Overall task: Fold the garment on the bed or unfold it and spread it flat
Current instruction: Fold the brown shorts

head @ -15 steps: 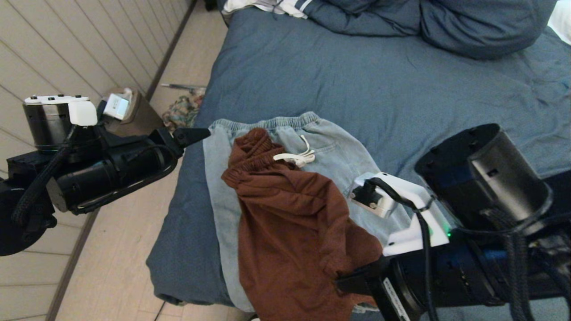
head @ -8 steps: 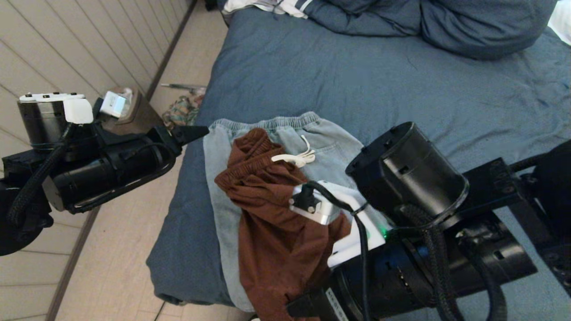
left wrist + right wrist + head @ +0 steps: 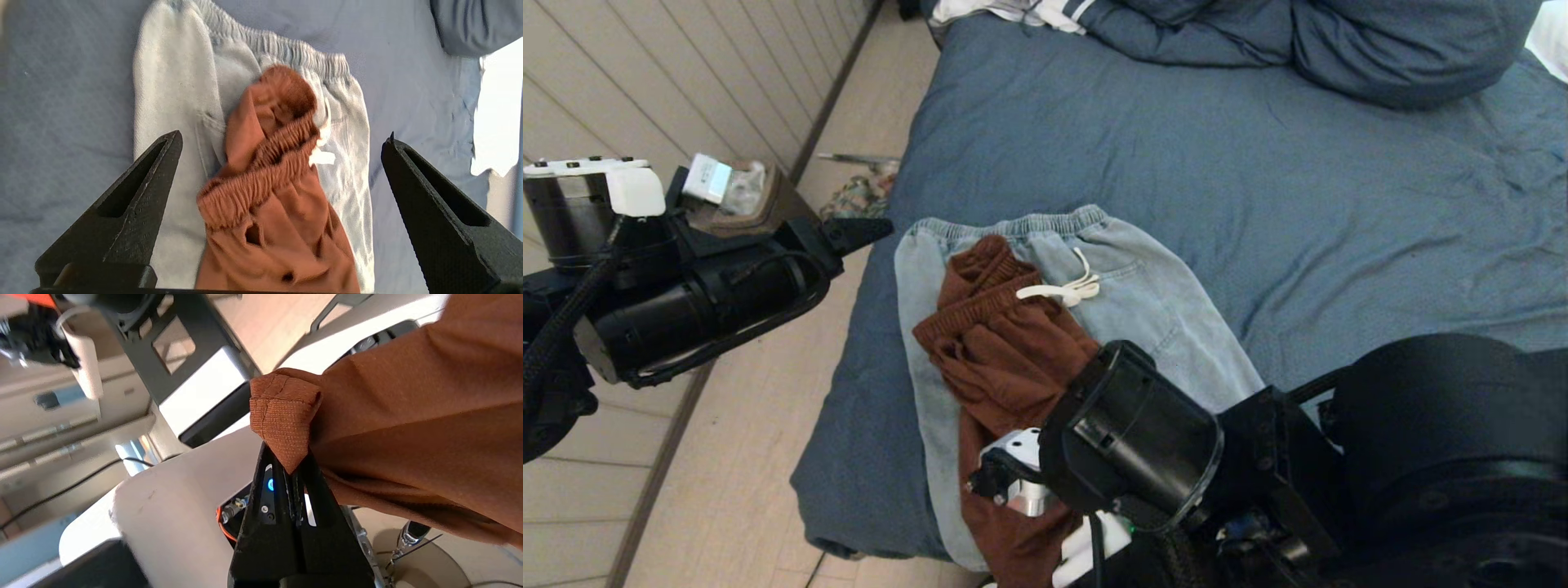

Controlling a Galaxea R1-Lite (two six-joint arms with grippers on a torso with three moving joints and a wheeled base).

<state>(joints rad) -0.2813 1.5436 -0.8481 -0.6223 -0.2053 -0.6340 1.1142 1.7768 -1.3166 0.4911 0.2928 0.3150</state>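
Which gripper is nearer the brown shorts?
Right. The right gripper is shut on a hem of the brown shorts; the left gripper hangs open above them.

Bed: large, covered in wrinkled slate-blue fabric, matching bedding heaped at 12 to 1 o'clock. Rust-brown garment: bunched, elastic waistband uppermost, lying at 7 o'clock near the bed's edge atop flat pale-blue pants, one hem corner lifted and pinched.
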